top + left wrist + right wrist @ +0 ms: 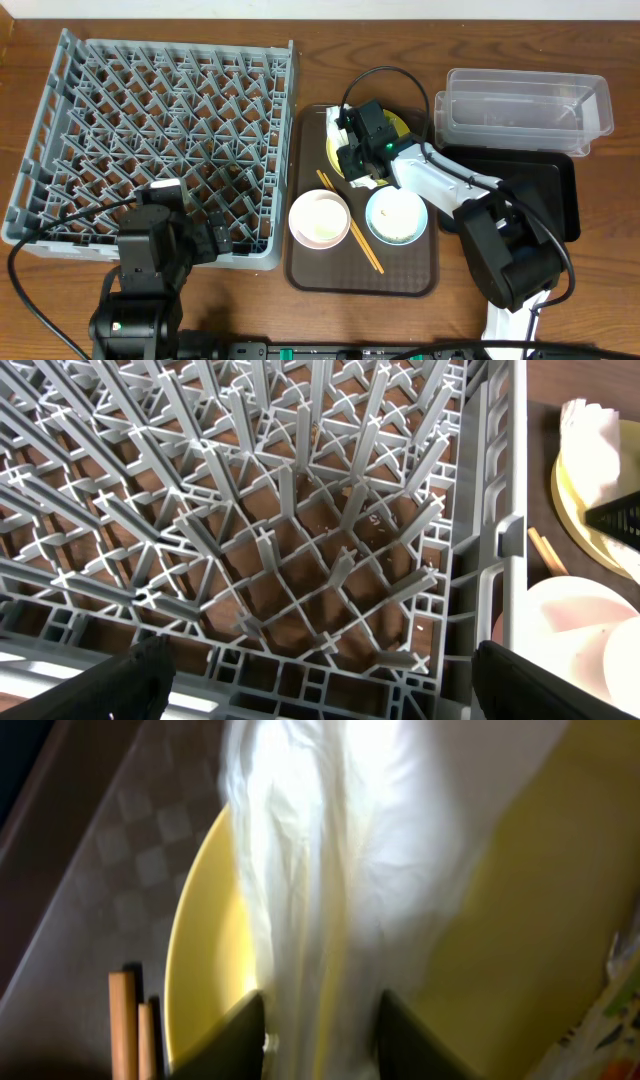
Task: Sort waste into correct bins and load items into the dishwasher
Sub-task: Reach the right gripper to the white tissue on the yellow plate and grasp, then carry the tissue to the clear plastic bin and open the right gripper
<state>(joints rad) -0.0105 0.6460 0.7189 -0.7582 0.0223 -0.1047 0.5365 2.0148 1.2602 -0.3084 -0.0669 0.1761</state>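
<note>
The crumpled white paper napkin, on the round yellow plate at upper centre, is straddled by the right gripper, clamping undeterminable. The left gripper is held wide open over the grey pegged plastic dish rack at left. Nothing is judged binned or racked yet, and no writing can be read.

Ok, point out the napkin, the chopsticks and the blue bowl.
napkin (330, 850), right wrist view, middle of its folds.
chopsticks (367, 250), overhead view, lower part of the shafts.
blue bowl (396, 243), overhead view, near rim.
</note>
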